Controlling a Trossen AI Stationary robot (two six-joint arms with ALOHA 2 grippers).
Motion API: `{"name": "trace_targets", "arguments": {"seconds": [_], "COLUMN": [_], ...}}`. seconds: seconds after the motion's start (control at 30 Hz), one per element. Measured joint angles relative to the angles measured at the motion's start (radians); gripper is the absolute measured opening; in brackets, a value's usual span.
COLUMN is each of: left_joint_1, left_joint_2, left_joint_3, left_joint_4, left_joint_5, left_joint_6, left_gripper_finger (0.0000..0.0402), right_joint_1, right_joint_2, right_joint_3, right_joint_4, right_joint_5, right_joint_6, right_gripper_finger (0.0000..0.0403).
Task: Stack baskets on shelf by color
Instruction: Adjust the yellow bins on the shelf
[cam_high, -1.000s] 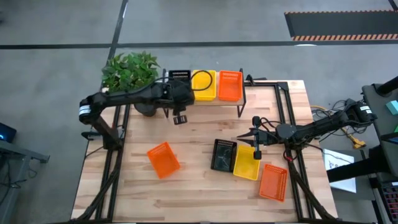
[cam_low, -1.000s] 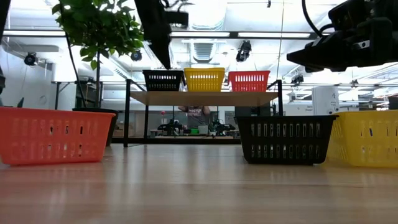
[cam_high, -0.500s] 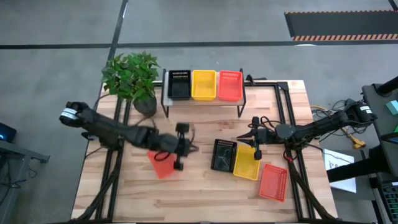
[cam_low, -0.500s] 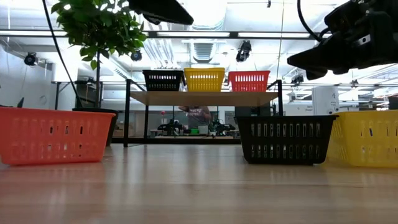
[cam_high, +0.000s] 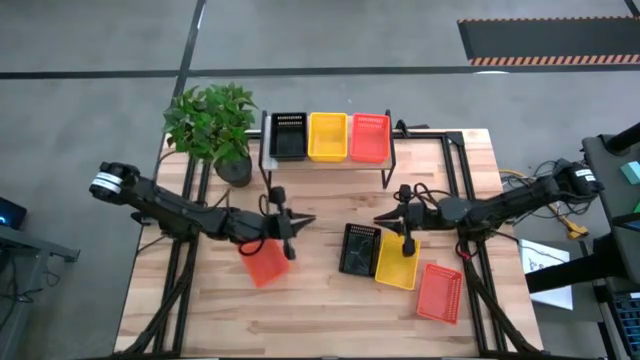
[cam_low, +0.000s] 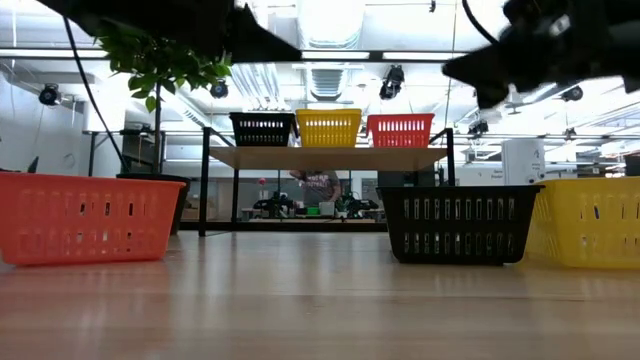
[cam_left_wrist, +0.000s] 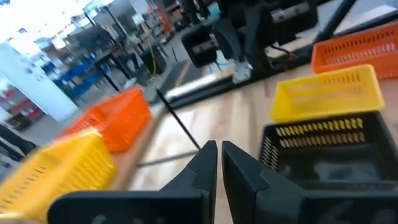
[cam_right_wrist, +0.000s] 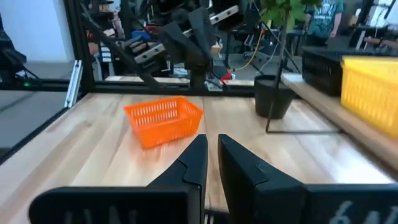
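The shelf (cam_high: 330, 160) stands at the table's far edge and carries one black basket (cam_high: 288, 135), one yellow basket (cam_high: 327, 135) and one orange basket (cam_high: 370, 137) side by side. On the table rest an orange basket (cam_high: 260, 265), a black basket (cam_high: 358, 248), a yellow basket (cam_high: 397, 262) and another orange basket (cam_high: 438, 293). My left gripper (cam_high: 306, 222) hovers shut above the left orange basket and points toward the table's right. My right gripper (cam_high: 382, 218) hovers shut just beyond the black and yellow baskets and points left. Neither gripper touches anything.
A potted plant (cam_high: 215, 125) stands at the far left corner beside the shelf. Black frame rails (cam_high: 455, 180) run along the table's left and right sides. Bare wood lies between the two grippers and along the near edge (cam_high: 320, 335). A person (cam_low: 318, 185) shows behind the shelf.
My left gripper has drawn back from the shelf's black basket toward the near edge. It has come over the left orange basket and turned to point right. My right gripper has shifted slightly left. No basket has moved.
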Motion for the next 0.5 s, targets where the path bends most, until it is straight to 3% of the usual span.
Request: {"name": "trace_targets", "arguments": {"seconds": [0.1, 0.33, 0.5], "left_joint_1": [0.006, 0.006, 0.005], "left_joint_2": [-0.064, -0.209, -0.252], "left_joint_3": [0.0, -0.033, -0.063], "left_joint_4": [-0.001, 0.0, -0.001], "left_joint_5": [-0.001, -0.002, -0.002], "left_joint_6": [0.062, 0.063, -0.059], "left_gripper_finger": [0.0008, 0.0008, 0.0008], "right_joint_1": [0.0, -0.007, -0.054], "right_joint_2": [0.035, 0.149, 0.25], "right_joint_3": [0.099, 0.407, 0.592], "right_joint_4": [-0.132, -0.571, -0.655], "right_joint_5": [0.03, 0.275, 0.295], "right_joint_6": [-0.031, -0.05, -0.099], "right_gripper_finger": [0.0031, 0.0028, 0.0011]}}
